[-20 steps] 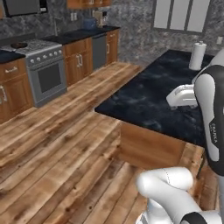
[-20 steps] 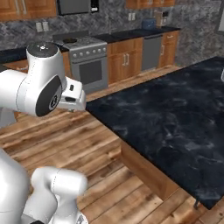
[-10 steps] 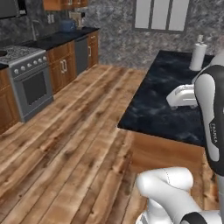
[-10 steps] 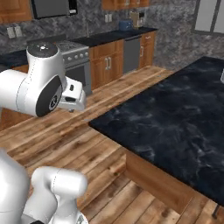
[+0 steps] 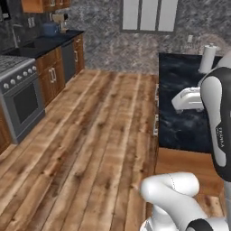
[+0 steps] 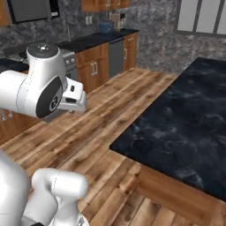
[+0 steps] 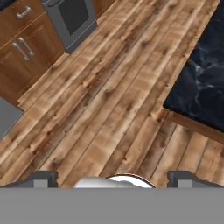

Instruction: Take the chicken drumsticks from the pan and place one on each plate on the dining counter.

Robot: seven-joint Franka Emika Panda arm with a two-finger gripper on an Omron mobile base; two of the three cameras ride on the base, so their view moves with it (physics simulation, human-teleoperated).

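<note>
Camera swung; dining counter [image 6: 185, 119] beside plank floor [image 5: 90, 135]

- Wooden floor [image 5: 90, 149] with long brown planks, running through the middle of the room.
- Grey stove [image 5: 18, 101] with a dark oven door, on the left by the wooden cabinets [image 5: 56, 74].
- Black dishwasher [image 6: 115, 57] set between the cabinets.
- Tall white paper towel roll [image 5: 207, 58], standing upright far back.
- Grey stone wall [image 5: 103, 36] with three pale window panes [image 5: 149, 14].
</note>
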